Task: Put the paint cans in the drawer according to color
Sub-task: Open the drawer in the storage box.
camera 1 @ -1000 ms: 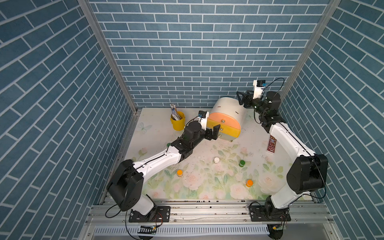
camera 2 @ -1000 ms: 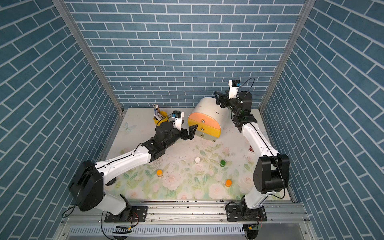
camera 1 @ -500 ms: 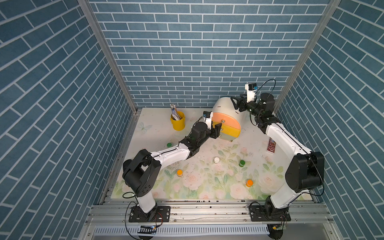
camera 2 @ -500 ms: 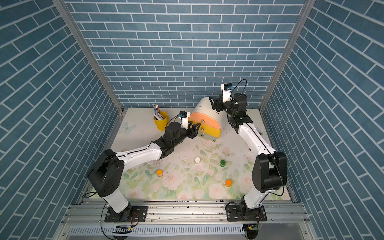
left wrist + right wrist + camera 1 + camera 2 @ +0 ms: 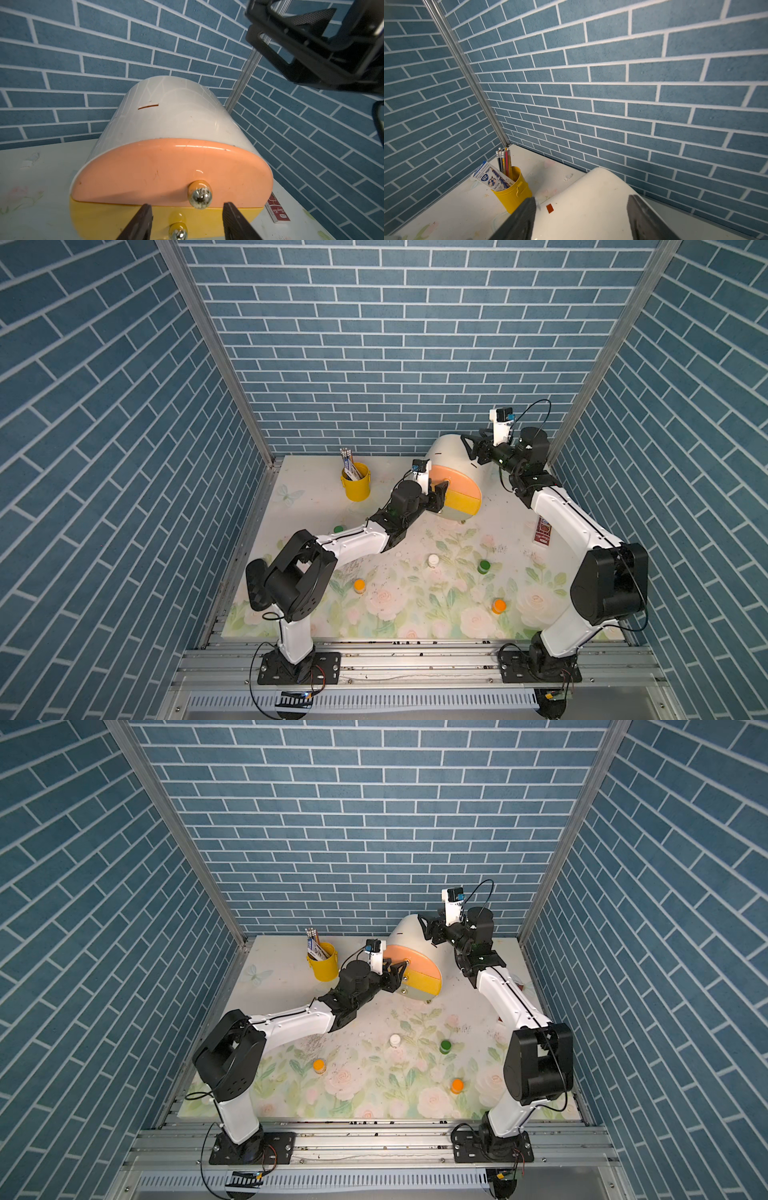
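All three drawers on the small white round-topped plastic chest (image 5: 451, 456) look shut. It sits at the back of the floral desk (image 5: 415, 626). The left end effector (image 5: 187, 206) is partway open, with a finger either side of the shiny metal ball knob (image 5: 177, 232) on the peach-orange top drawer front (image 5: 99, 218). There's a gap on both sides, so nothing is gripped yet. The right end effector (image 5: 469, 450) is spread over the chest's rounded top, and I can't tell if it's actually touching.

The tiny paint jars are scattered on the desk: a white jar (image 5: 433, 560), a green jar (image 5: 483, 566) near it, another green jar (image 5: 338, 529) by the left arm, an orange jar (image 5: 359, 585) and a second orange jar (image 5: 498, 605). I only count five.

My guess is the chest is light and will skate or tip when pulled, so it wants pinning down. The knob is small, round and slick, so pinch behind the ball, at the neck. The jars look stiff, featherweight and easy to topple, so take them across the lid from above.
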Controlling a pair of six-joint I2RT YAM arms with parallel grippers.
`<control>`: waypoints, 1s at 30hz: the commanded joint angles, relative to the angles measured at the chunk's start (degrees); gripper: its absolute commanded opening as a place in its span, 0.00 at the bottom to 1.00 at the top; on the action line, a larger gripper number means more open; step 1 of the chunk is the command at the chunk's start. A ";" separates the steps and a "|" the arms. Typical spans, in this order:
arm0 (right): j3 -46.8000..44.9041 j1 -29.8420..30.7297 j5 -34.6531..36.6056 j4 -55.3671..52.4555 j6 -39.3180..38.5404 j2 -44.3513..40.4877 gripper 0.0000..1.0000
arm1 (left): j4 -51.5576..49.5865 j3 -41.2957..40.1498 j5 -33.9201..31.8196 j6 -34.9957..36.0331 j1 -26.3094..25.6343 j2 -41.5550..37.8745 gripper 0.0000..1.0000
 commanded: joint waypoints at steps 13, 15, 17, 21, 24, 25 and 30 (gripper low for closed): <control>-0.20 -0.04 -1.32 2.34 -0.17 3.67 0.71 | 0.73 4.96 -0.83 0.30 -1.07 4.48 0.50; -0.19 0.00 -1.37 2.40 -0.19 3.85 0.71 | 0.84 5.40 -0.92 0.21 -1.07 4.92 0.47; -0.15 -0.03 -1.41 2.45 -0.14 4.02 0.71 | 0.67 5.86 -1.08 0.15 -1.07 5.38 0.45; -0.22 0.04 -1.37 2.71 -0.21 4.21 0.71 | 0.36 6.79 -1.32 -0.01 -1.09 6.23 0.41; -0.24 0.01 -1.50 2.75 -0.24 4.38 0.71 | 0.18 7.21 -1.45 -0.21 -1.11 6.77 0.39; -0.27 0.00 -1.59 2.80 -0.30 4.45 0.71 | 0.23 7.28 -1.45 -0.29 -1.15 6.87 0.39; -0.38 -0.02 -2.03 3.07 -0.20 4.71 0.71 | -0.03 7.74 -1.28 -0.41 -1.16 7.58 0.33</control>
